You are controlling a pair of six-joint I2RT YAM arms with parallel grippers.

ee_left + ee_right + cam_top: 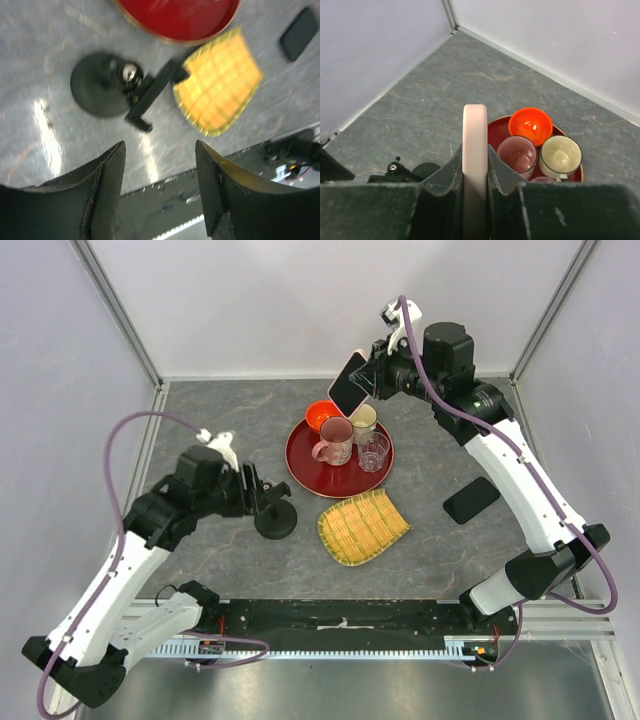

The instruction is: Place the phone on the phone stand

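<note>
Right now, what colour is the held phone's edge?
Pale pink; the phone shows best in right wrist view.

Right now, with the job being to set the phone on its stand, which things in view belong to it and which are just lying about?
Job: pink phone, gripped by the right end effector; phone stand; open left end effector near it.
Lying about: red tray, orange bowl, pink mug, cream cup, clear glass, woven basket, black phone.

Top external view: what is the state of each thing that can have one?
pink phone: lifted, gripped
right gripper: shut on pink phone
left gripper: open, empty
phone stand: standing, empty
black phone: lying flat
pink mug: upright
cream cup: upright
glass: upright
orange bowl: upright, empty
woven tray: flat, empty
</note>
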